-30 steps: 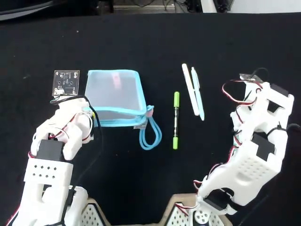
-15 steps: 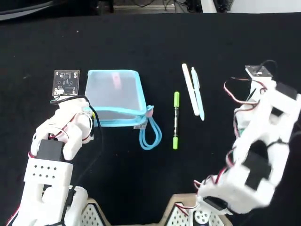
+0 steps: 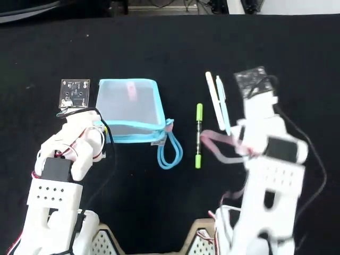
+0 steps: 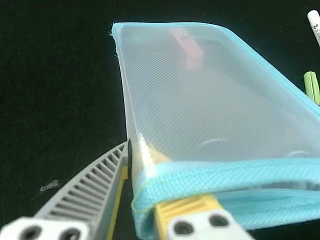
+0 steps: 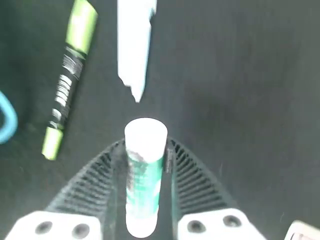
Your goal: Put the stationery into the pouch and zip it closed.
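The pale blue mesh pouch (image 3: 127,109) lies at the table's left, with something pink showing through its far end (image 4: 187,42). My left gripper (image 4: 137,155) is shut on the pouch's (image 4: 210,100) near left corner, at its open blue edge. A green highlighter (image 3: 198,135) lies right of the pouch, then a white pen (image 3: 213,98) and a pale blue pen (image 3: 224,109) side by side. My right arm (image 3: 265,154) stands just right of the pens. Its gripper (image 5: 145,142) is shut on a white stick with a green label (image 5: 144,170), above the pens' near tips (image 5: 134,50) and beside the highlighter (image 5: 67,85).
The pouch's blue strap loop (image 3: 170,151) lies on the black cloth between pouch and highlighter, and its edge shows in the right wrist view (image 5: 6,122). The table's back edge runs along the top of the high view, with open cloth at far right.
The right arm has swung from the table's right side towards the middle, ending next to the pens. The left arm and the pouch have not moved.
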You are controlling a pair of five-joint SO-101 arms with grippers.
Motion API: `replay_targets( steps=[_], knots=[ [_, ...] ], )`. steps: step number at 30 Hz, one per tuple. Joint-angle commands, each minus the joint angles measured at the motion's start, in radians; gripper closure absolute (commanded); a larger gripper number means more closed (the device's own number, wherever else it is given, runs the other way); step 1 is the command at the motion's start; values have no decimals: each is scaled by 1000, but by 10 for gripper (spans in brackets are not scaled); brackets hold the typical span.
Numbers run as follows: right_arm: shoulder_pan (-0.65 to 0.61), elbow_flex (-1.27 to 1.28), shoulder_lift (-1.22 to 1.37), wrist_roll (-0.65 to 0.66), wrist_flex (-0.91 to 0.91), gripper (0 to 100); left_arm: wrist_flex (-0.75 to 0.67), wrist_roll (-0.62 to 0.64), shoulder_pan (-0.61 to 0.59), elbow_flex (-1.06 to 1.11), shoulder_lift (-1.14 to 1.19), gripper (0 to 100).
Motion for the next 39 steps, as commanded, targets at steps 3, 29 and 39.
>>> replay_targets(
  steps=[3, 29, 39],
  knots=[
    [-393, 15, -435, -224, -69, 984, -11, 9, -5, -7, 3, 970],
    [-1020, 949, -842, -296, -1364, 987, -12, 9, -4, -7, 5, 970],
    [-990, 989, -792, -130, -1427, 987, -14, 9, 2, -7, 5, 970]
  ],
)
